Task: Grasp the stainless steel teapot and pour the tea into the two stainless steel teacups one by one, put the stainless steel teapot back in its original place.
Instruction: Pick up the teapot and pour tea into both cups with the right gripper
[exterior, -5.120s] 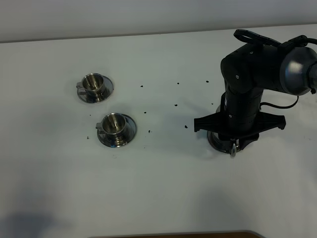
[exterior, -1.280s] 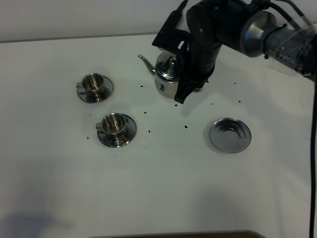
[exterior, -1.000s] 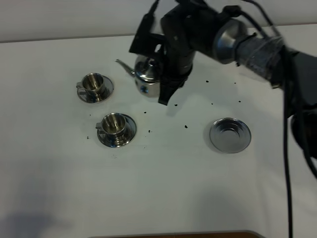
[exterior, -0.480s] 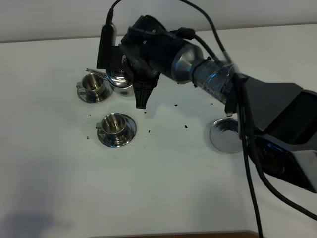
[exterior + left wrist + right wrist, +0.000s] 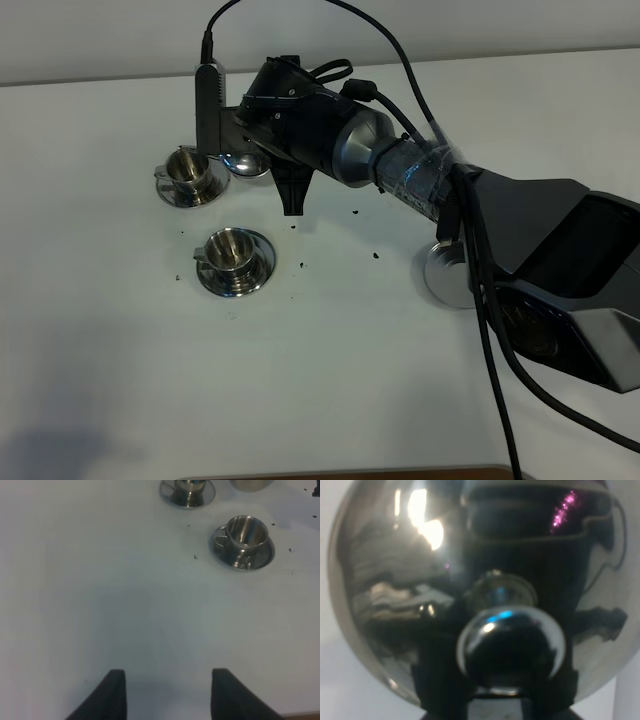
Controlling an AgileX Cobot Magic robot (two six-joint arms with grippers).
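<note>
The stainless steel teapot (image 5: pixel 244 163) hangs tilted beside the far teacup (image 5: pixel 188 170), its spout end toward that cup. My right gripper (image 5: pixel 262 152) is shut on the teapot, reaching across from the right. In the right wrist view the teapot's lid (image 5: pixel 415 595) and knob (image 5: pixel 510 640) fill the picture. The near teacup (image 5: pixel 231 250) stands on its saucer, apart from the arm. My left gripper (image 5: pixel 167 695) is open over bare table, well short of the near teacup (image 5: pixel 245 531) and the far teacup (image 5: pixel 187 487). The tea is hidden.
A bare round steel saucer (image 5: pixel 443 280) lies at the right, partly behind the right arm's cables. Small black specks (image 5: pixel 373 254) dot the white table between the cups and that saucer. The right arm's body (image 5: pixel 540 240) spans the right side.
My right arm carried the teapot leftward from mid-table to the far teacup and tipped it further over. The cups and the left gripper stayed still.
</note>
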